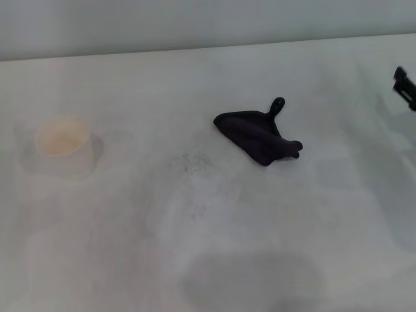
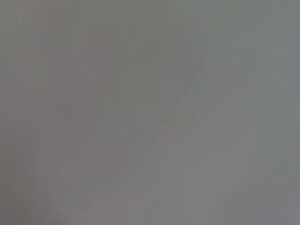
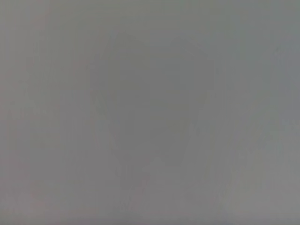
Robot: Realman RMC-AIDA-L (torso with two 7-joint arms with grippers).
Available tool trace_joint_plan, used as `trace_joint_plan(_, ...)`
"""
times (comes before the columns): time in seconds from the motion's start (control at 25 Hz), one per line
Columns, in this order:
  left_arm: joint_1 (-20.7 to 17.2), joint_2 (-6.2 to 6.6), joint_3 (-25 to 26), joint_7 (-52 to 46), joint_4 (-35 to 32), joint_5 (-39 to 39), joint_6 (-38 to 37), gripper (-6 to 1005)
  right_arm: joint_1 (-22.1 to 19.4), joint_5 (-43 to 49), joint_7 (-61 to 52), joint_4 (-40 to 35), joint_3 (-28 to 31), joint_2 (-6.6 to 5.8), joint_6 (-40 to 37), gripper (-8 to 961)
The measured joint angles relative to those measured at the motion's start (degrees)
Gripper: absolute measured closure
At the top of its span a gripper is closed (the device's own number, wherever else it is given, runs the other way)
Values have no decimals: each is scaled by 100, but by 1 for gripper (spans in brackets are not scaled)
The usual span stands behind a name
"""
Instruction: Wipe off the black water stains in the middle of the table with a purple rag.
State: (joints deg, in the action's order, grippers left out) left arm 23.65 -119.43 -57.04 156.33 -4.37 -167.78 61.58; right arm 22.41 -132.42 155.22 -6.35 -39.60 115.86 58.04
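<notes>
In the head view you have the small, crumpled, very dark purple rag (image 1: 257, 136) lying on the large white table (image 1: 214, 247) just right of centre frame, its thin loop tab (image 1: 276, 106) pointing up. A faint grey speckled smudge (image 1: 192, 162) sits just left of it, and a white cup (image 1: 64, 140) stands at the left. A dark part of the right gripper (image 1: 404, 86) shows at the right edge; you cannot tell its jaws. No glossy black blot is visible to you. Both wrist views give you only flat grey.

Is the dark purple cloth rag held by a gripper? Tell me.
No. The purple rag lies loose on the white table; the right gripper sits apart at the edge.
</notes>
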Motion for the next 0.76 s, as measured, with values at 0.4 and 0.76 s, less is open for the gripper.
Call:
trace_joint_plan(0.4,-28,0,-9,-2,5,4,-147,112,144,-9,127,94,9,8,-54,77)
trace_joint_plan(0.76,-29,-10,-52,0,14,27,-57,112,203,-13,125,154,15,24,24,77)
